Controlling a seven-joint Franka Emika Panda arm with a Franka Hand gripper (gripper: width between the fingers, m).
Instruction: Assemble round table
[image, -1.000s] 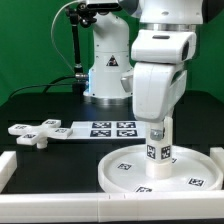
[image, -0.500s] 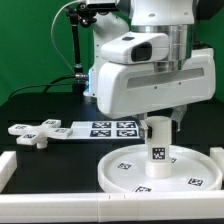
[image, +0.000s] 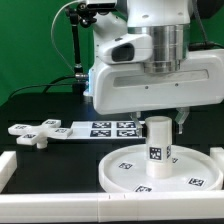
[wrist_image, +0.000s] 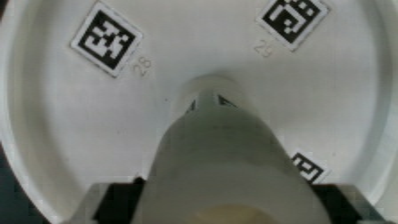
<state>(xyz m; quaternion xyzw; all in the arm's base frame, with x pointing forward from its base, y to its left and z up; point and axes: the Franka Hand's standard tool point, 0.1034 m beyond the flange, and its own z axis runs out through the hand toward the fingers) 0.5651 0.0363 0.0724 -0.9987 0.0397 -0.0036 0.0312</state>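
Change: gripper (wrist_image: 217, 193) swivelled above short white cylinder leg (image: 157, 148) standing in white rimmed disc (image: 118, 176).
Fingers (wrist_image: 123, 198): flank leg; grip indiscernible.
Meaning: probably screwing.

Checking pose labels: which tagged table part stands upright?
The cylinder leg: it stands on end at the middle of the round disc. The disc and the cross-shaped foot both lie flat.

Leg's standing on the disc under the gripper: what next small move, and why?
Probably twist the leg to screw it into the round tabletop: it stands upright at its centre, the fingers flank its top, and the cross-shaped foot lies apart on the table. Whether the fingers clamp it I cannot tell.
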